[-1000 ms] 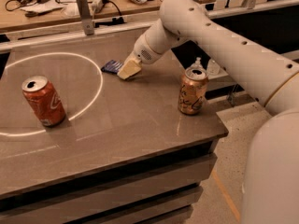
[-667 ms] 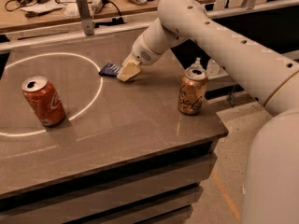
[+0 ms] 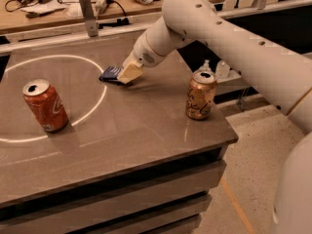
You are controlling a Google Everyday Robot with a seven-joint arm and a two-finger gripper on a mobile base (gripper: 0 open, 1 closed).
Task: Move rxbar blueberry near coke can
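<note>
The cream-padded gripper (image 3: 128,74) on the white arm sits at the back centre of the grey-brown stone-look table (image 3: 141,135), clamped on one end of the small flat dark blue rxbar blueberry (image 3: 110,74). The bar juts from it toward 9 o'clock, long axis roughly along 9–3, over the painted white ring (image 3: 92,108). The red-orange coke can (image 3: 45,106) stands well apart at 8 o'clock, bare tabletop between. A peach can (image 3: 201,95) stands at 4 o'clock, near the right edge.

One camera looks down at a slant across the table (image 3: 141,130) from its near side, close in. The gripper (image 3: 130,74) sits upper-middle in frame, its arm (image 3: 234,38) entering from the right.
</note>
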